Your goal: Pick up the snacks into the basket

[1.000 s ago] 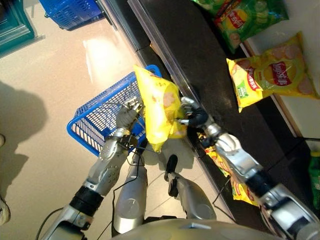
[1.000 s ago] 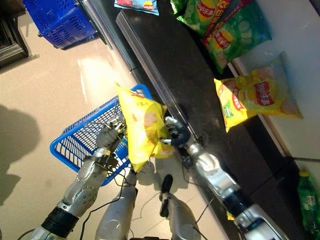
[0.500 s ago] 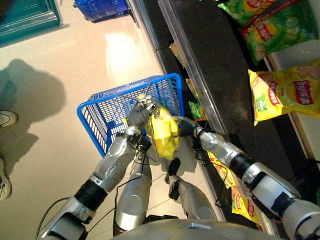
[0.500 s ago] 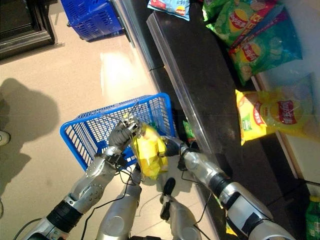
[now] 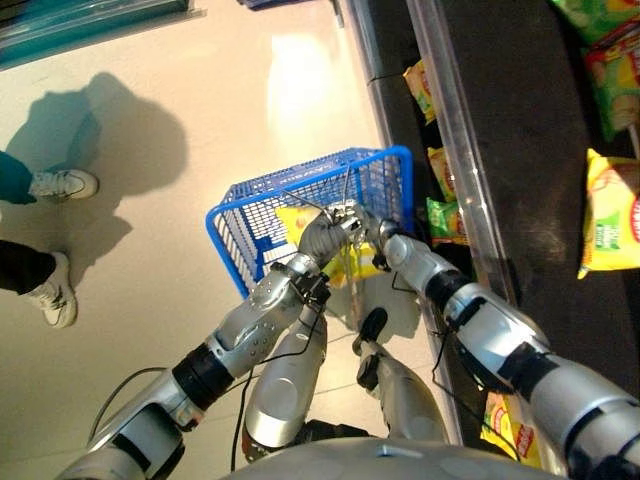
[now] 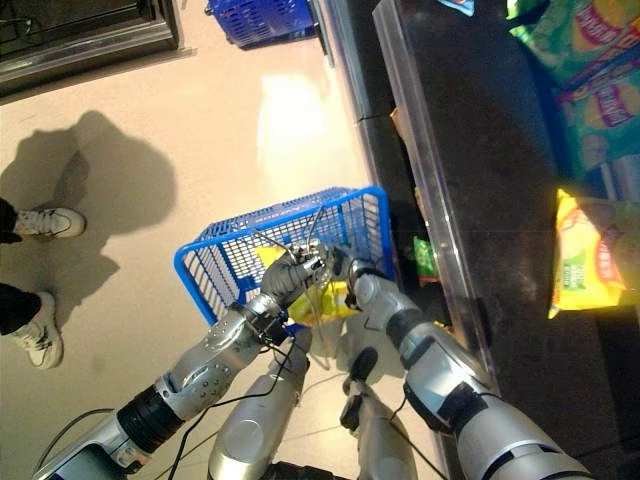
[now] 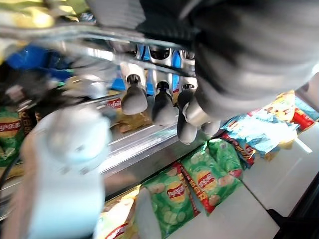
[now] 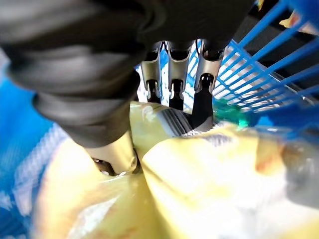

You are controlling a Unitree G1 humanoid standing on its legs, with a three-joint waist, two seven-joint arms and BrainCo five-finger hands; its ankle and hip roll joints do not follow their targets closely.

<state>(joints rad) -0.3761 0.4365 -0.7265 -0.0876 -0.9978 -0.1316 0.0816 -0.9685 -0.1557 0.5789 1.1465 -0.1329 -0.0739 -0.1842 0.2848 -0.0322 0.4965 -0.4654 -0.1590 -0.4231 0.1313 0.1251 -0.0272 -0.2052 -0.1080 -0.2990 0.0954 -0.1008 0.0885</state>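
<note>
Your left robot hand [image 5: 322, 233] has its fingers curled round the wire handle [image 5: 345, 190] of the blue basket [image 5: 240, 225], which hangs from that hand just beside the dark counter [image 5: 520, 150]. That grip likely keeps the basket steady and the handle up out of the way of the opening.

Your right robot hand [image 5: 378, 232] is down at the basket's rim on the counter side. In its wrist view, fingers [image 8: 175, 82] and thumb are clamped on the yellow snack bag [image 8: 209, 184], pinching its top. The bag [image 5: 300, 222] sits inside the basket, near the counter-side wall, upper part against the hands. Holding it by the top lets it hang and slide in past the handle; I'd judge the drop is nearly finished and only the release is left.

More bags wait: a yellow bag [image 5: 612, 215] at the counter's far edge, green bags [image 6: 580, 50] further along it, and small packs [image 5: 440, 200] in the shelf under the counter's near edge. A person's shoes [image 5: 60, 185] are on the floor, well apart from the basket.
</note>
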